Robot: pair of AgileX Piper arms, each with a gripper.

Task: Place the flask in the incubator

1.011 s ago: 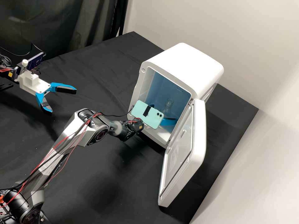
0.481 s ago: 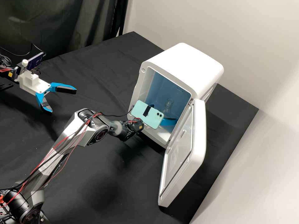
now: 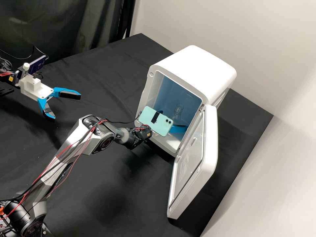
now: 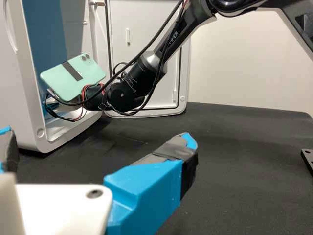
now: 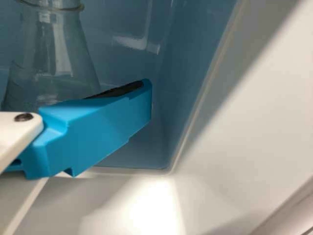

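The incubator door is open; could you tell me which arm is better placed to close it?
Probably the right: its end effector is inside the incubator by the flask, beside the open door. The left end effector hovers far across the bench.

This is a laboratory test set-up. A desk [image 3: 108, 184] draped in black cloth stands against a plain white wall [image 3: 230, 29], with a black curtain [image 3: 49, 26] hung behind its far left side. Near the desk's right edge sits a small white incubator [image 3: 197, 65], its door [image 3: 194, 154] open and its inside blue, with a clear glass flask [image 5: 49, 63] in it. A robot arm [image 3: 85, 138] with bare red wiring stretches across the desk.
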